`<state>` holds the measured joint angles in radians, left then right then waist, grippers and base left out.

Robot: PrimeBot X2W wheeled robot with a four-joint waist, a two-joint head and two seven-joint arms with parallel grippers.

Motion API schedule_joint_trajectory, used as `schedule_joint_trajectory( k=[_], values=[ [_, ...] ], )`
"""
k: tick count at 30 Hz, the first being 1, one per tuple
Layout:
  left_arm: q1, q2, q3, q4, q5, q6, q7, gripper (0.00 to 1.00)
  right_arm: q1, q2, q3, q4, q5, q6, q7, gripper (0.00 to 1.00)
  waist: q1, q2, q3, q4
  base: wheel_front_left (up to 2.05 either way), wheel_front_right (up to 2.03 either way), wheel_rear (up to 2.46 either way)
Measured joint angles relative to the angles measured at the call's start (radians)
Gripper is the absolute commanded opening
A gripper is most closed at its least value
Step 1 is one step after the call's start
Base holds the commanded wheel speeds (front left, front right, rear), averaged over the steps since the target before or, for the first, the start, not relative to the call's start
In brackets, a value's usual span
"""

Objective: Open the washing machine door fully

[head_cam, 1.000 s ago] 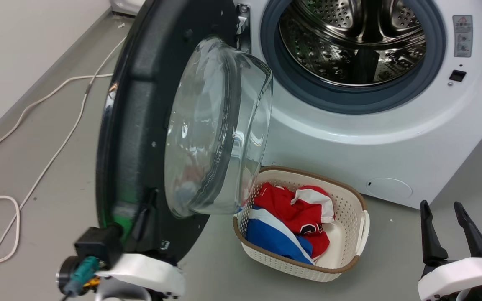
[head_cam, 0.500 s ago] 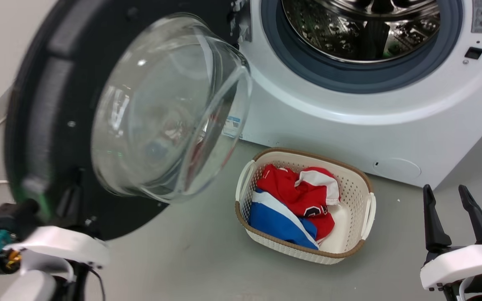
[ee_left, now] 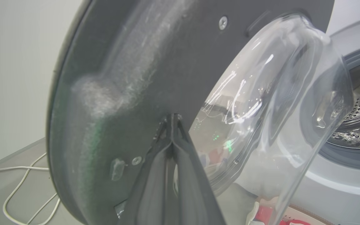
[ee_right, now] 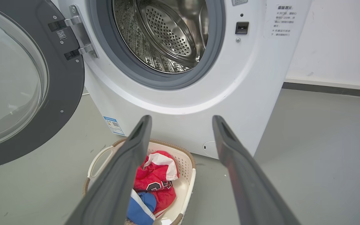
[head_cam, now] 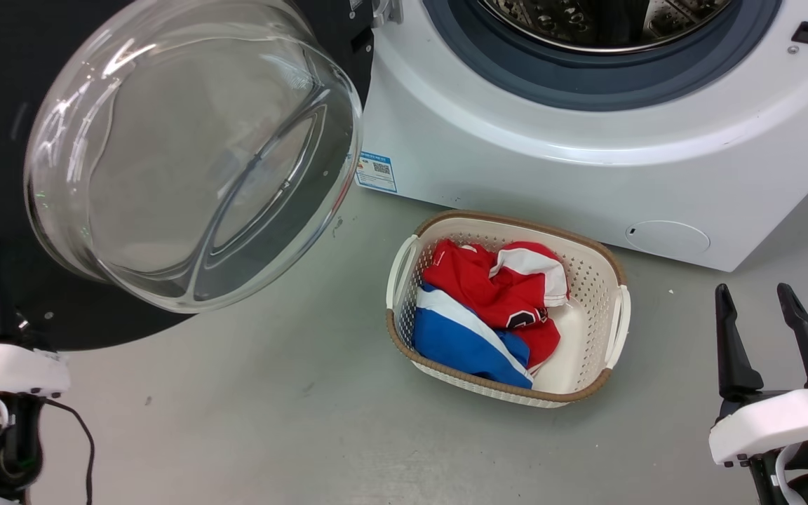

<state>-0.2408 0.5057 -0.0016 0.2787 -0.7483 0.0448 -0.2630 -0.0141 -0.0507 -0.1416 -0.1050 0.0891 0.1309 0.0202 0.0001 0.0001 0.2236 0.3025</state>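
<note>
**Door swings wide, job nearly done**

Head view: the door (head_cam: pixel 193 154) has swung from near edge-on to facing me at 10 o'clock, clear of the washer (head_cam: pixel 551 161) mouth at 1. I judge it about fully open. The right gripper (head_cam: pixel 752 291) sits at 4 o'clock, fingers spread.

Left wrist view: the left gripper (ee_left: pixel 172 120) has its fingers pressed together, tips on the door's grey inner face.

Right wrist view: at 9 o'clock, the door's clear glass bowl bulges inside its black rim.

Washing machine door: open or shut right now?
Open, swung wide. The washing machine door hangs on its hinge beside the drum mouth, which is uncovered; its glass bowl faces outward.
</note>
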Motion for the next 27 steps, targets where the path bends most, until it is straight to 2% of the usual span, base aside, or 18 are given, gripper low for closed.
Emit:
schedule_joint_trajectory(
  k=[4, 11, 22, 27],
  values=[
    [-0.031, 0.001, 0.031, 0.071, 0.022, -0.047, 0.0, 0.0, -0.008, 0.0, 0.001, -0.001, -0.001, 0.0, 0.003, 1.0, 0.0, 0.0, 0.007, -0.007, 0.0, 0.0, 0.0],
    [-0.033, -0.023, 0.062, 0.117, 0.076, -0.079, 0.0, 0.0, -0.007, 0.0, 0.001, 0.009, 0.003, 0.0, -0.003, 1.0, 0.0, 0.0, -0.015, -0.017, 0.0, 0.0, 0.0],
    [0.158, -0.134, 0.072, -0.041, 0.191, -0.049, 0.0, 0.0, 0.032, 0.0, 0.008, 0.061, 0.048, 0.0, -0.033, 1.0, -0.0001, 0.0, -0.123, -0.022, 0.0, 0.0, 0.0],
    [0.266, -0.17, 0.007, -0.124, 0.247, -0.027, 0.013, 0.0, 0.065, 0.0, 0.023, 0.078, 0.056, 0.0, -0.042, 1.0, -0.0002, 0.0, -0.189, -0.031, 0.0, 0.0, 0.0]
  ],
)
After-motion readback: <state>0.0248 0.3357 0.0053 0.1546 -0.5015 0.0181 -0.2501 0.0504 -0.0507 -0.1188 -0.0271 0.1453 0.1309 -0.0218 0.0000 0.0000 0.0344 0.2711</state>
